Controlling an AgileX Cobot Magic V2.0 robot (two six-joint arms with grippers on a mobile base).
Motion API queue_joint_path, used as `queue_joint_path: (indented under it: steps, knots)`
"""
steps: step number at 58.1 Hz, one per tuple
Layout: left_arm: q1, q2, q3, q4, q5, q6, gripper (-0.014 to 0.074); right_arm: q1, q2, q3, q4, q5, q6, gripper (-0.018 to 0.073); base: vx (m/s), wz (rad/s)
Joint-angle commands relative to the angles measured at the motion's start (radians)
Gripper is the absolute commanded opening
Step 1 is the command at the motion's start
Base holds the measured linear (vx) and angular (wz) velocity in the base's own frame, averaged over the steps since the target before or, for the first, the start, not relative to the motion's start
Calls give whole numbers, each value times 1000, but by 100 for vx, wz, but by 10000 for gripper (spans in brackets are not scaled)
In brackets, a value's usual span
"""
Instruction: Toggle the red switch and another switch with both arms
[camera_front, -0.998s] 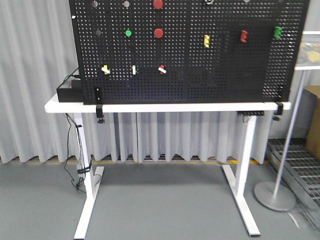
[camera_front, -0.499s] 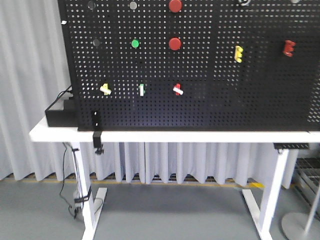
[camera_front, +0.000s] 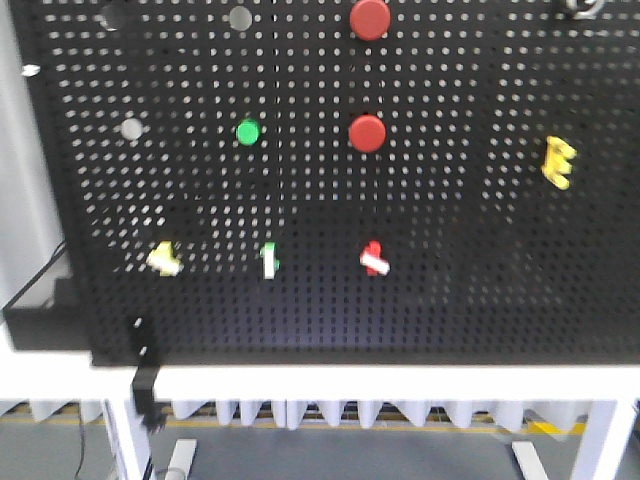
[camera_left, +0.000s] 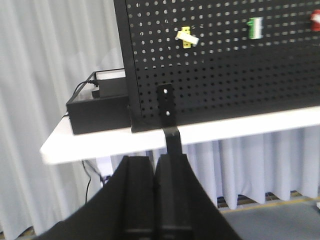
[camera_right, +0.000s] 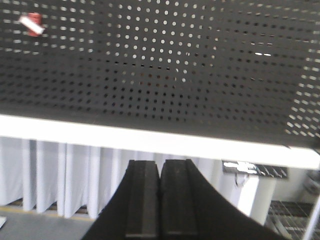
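**Pegboard** (camera_front: 450, 290): black and perforated, being carried upright on the white tabletop (camera_front: 400, 382). It is being viewed from much nearer than half a second ago. It is now filling the front view, and the table legs and floor are being cropped almost wholly away.

**The red switch** (camera_front: 374, 257): being shown in the board's bottom row, below the lower round red push button (camera_front: 368, 132), with its white lever slanting. It is appearing larger than before, and its place on the board is unchanged. It is also being caught at the upper left of the right wrist view (camera_right: 31, 24).

**Another switch** (camera_front: 164, 259): white with a yellow tint, being shown at the left end of the same row with its lever tilted. It is also being seen high in the left wrist view (camera_left: 186, 36).

**Green-tinted toggle** (camera_front: 268, 260): being shown upright between the two switches.

**Green round button** (camera_front: 247, 132): being shown left of the lower red push button.

**Left gripper** (camera_left: 154, 162): its jaws are being held pressed together on nothing, apart from the board.

**Right gripper** (camera_right: 160, 165): its jaws are likewise being held closed and empty, short of the tabletop edge.

**Black box** (camera_left: 97, 107): being carried on the tabletop's left end, beside the board.
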Motion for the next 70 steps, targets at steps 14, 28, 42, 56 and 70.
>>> queue_joint_path:
  steps: [14,28,42,56,70]
  knots:
    - [2,-8,21,-4,-84,-8,3,-5,-10,4,-6,-81,2,-6,45,-2]
    - [2,-8,21,-4,-84,-8,3,-5,-10,4,-6,-81,2,-6,36,3]
    - [2,-8,21,-4,-84,-8,3,-5,-10,4,-6,-81,2,-6,22,5]
    - [2,-8,21,-4,-84,-8,3,-5,-10,4,-6,-81,2,-6,5,1]
    - [2,-8,21,-4,-84,-8,3,-5,-10,4,-6,-81,2,-6,0,0]
